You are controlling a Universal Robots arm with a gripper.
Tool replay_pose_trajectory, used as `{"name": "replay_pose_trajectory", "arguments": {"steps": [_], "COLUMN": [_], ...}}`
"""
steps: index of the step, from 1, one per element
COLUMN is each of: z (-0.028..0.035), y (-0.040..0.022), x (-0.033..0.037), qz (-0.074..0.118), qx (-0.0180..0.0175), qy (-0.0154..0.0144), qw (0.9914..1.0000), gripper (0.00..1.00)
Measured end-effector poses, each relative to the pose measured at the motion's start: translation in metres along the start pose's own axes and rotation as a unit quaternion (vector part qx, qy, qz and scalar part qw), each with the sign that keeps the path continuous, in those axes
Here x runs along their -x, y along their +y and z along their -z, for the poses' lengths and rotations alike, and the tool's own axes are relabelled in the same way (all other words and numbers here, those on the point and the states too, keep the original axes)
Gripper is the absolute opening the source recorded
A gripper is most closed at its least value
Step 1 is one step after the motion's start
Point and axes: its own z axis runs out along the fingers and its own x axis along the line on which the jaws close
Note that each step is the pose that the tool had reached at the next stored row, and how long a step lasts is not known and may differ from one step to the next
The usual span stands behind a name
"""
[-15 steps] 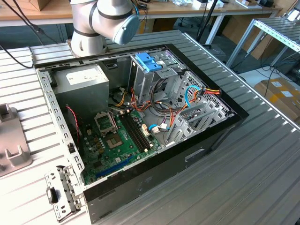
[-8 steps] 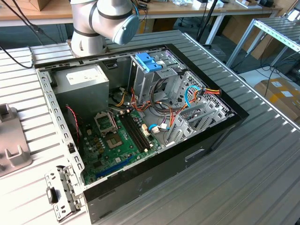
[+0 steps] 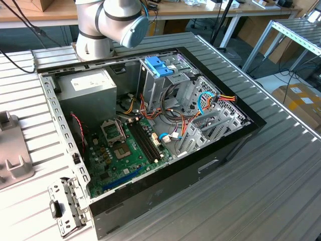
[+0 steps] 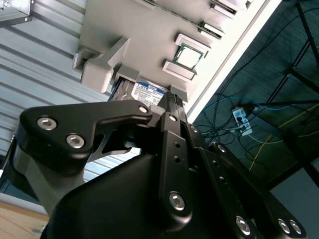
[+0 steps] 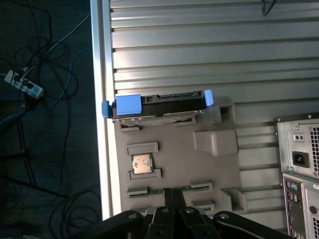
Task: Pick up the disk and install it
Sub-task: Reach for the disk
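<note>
The disk (image 5: 157, 105) stands on edge in a slot of a grey fixture plate (image 5: 179, 159), its light-blue frame showing at both ends. In the second wrist view its white label (image 4: 149, 90) peeks out just beyond the fingertips. My gripper (image 5: 172, 190) hangs over the plate with its black fingers closed together and nothing between them, a short way from the disk. The second wrist view shows the gripper (image 4: 173, 97) pointing at the disk's labelled face.
An open computer case (image 3: 241, 135) lies on the ribbed table, with a drive cage with blue tabs (image 3: 159, 65), a power supply box (image 3: 88, 88) and a green motherboard (image 3: 125, 145). A processor chip (image 5: 142, 164) sits on the fixture plate. The table edge (image 5: 99, 149) runs beside the plate.
</note>
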Motion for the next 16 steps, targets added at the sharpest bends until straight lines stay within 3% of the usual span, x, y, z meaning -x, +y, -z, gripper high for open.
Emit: {"name": "replay_pose_trajectory", "arguments": {"steps": [12,16], "z": [-0.0003,-0.0013], "y": [-0.0001,0.0005], "x": [-0.0066,-0.0032], "qz": [0.000,0.000], "qx": [0.0000,0.0000], "qy": [-0.0001,0.0000], "qw": [1.00000,1.00000], "gripper": [0.11,0.11]}}
